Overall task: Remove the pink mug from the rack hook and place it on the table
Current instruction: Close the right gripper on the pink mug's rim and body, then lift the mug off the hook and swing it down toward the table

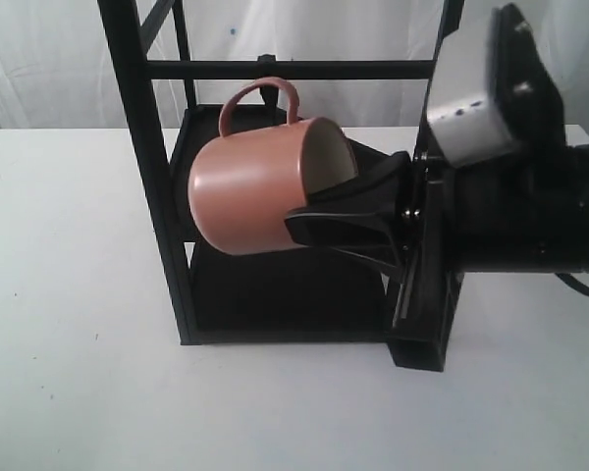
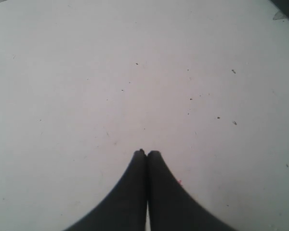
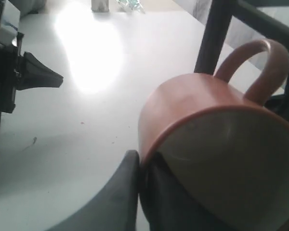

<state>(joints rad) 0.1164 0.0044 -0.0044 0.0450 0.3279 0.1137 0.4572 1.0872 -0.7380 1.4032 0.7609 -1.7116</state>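
Pink mug (image 1: 250, 186) handle seemingly on hook (image 1: 271, 95)

You have a broad white matte table (image 1: 79, 373) with faint dark specks, and the black metal-frame rack (image 1: 160, 196) stands directly on it.

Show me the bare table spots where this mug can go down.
Widest free patch: the table left of the rack in the exterior view. A second strip runs along the rack's front. Crowded: the right side, where the arm and right claw grip the mug.
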